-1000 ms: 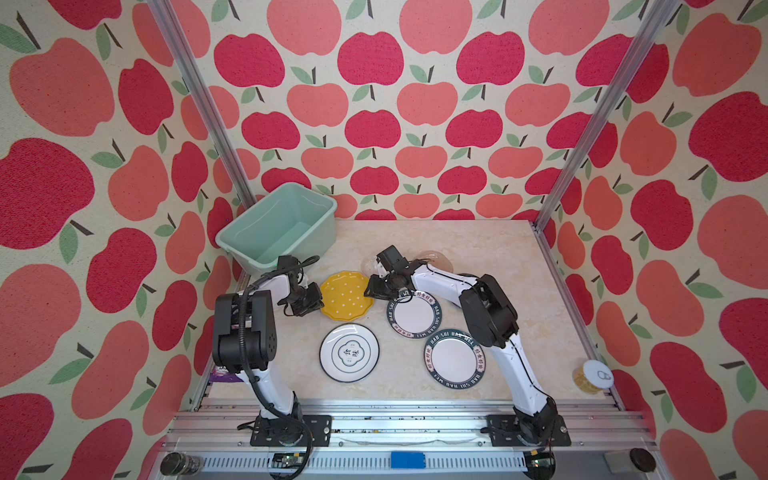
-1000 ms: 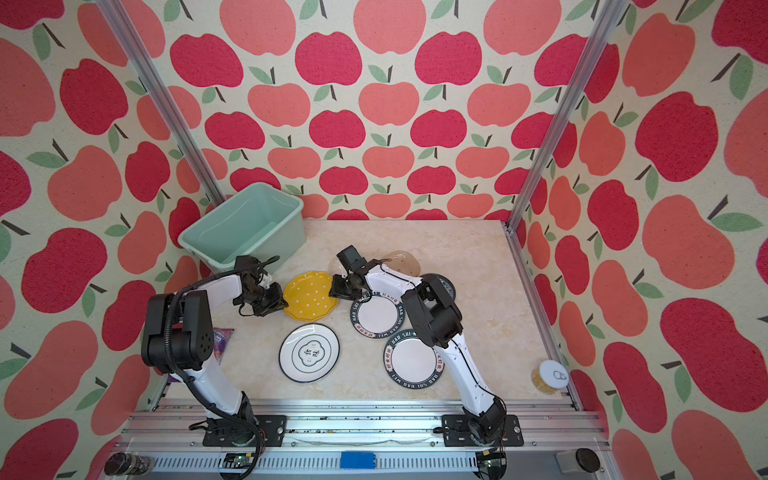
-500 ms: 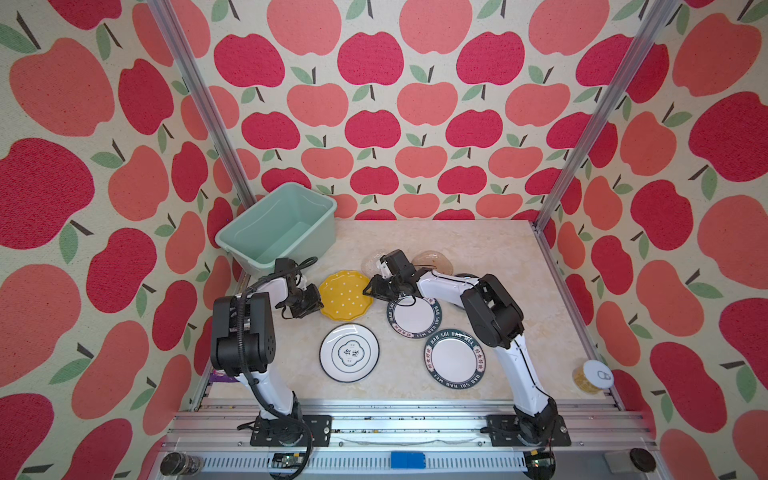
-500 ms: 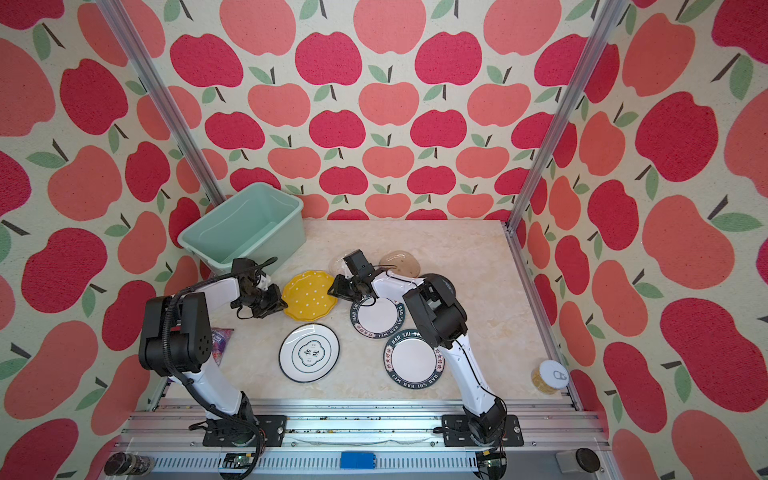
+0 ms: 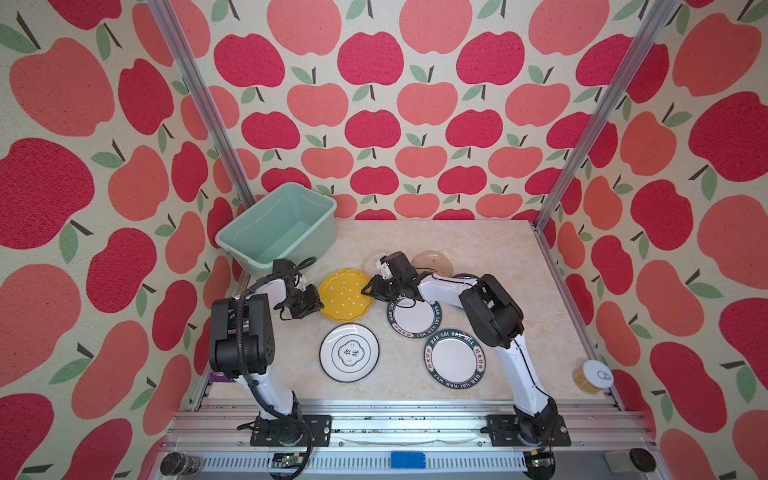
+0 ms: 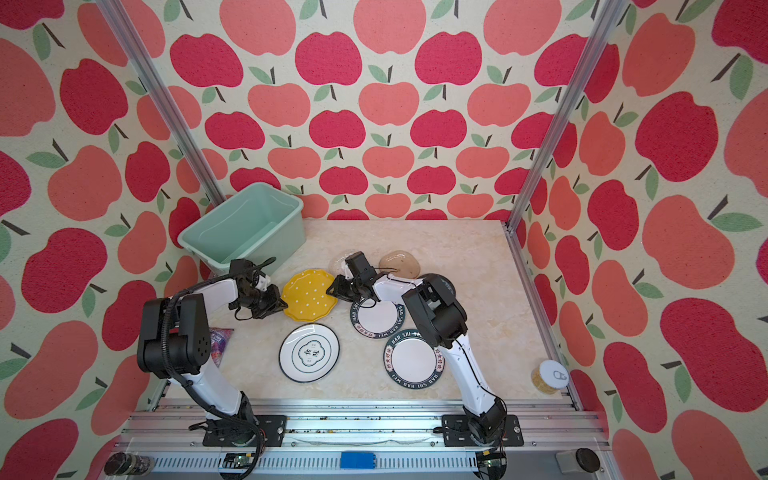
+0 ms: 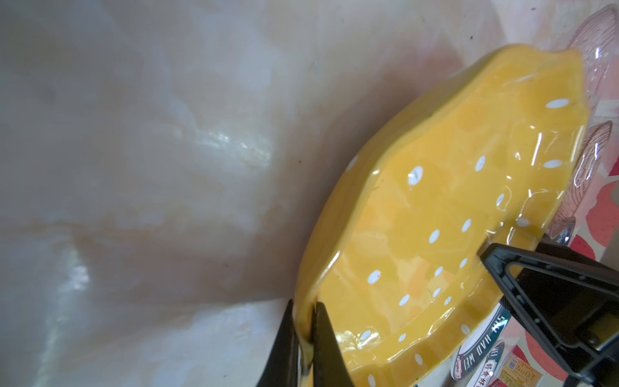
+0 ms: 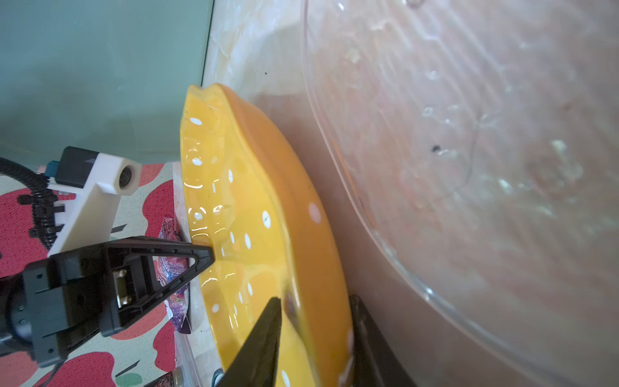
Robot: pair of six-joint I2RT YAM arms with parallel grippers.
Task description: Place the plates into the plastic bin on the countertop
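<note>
Working across the bench (image 5: 478,257), you are leaving the plastic bin (image 5: 320,232) at the back-left corner with no plates in it yet. The yellow plate (image 5: 345,296) is just starting to lift off the bench in front of the bin. Your left gripper (image 5: 316,300) is pinching one rim, fingers (image 7: 323,345) clamped tight. Your right gripper's fingers (image 8: 261,341) are straddling the opposite rim. Clamped or not, cannot tell. Probably you are starting a two-arm lift.
</note>
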